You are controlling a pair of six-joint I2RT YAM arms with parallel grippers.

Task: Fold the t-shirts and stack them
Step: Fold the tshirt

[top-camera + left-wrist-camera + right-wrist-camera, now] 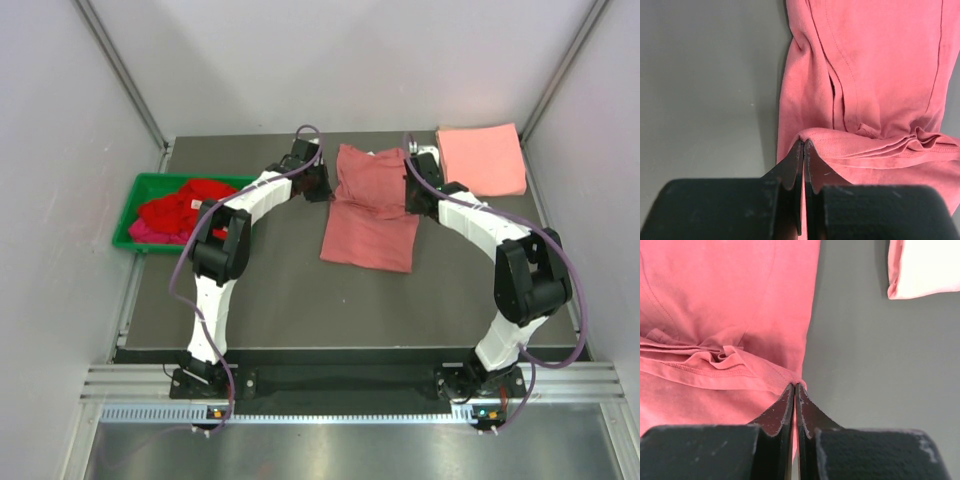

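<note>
The left gripper [804,145] was closed tight, its two black fingers pinching a doubled-over edge of the dusty rose-red t-shirt [875,75] on the shirt's left side. The right gripper [795,386] was closed in the same way on the matching edge at the shirt's right side. Between the two grippers the cloth was bunched into a few soft ridges, with a hem seam showing along the fold.

From above, both arms curved inward from the near edge of the table [300,310] and met the shirt from either side. The shirt lay near the middle of the dark grey table, towards the far side, with its far half and its near half both in view. The near half lay flat and spread on the table.

A salmon pink t-shirt [482,158] lay folded into a neat rectangle at the far right corner, just beyond the right gripper and apart from the rose-red shirt.

At the left edge sat a green plastic bin [160,180] holding crumpled bright red t-shirts [185,205], with magenta cloth [140,232] at its near left corner.
</note>
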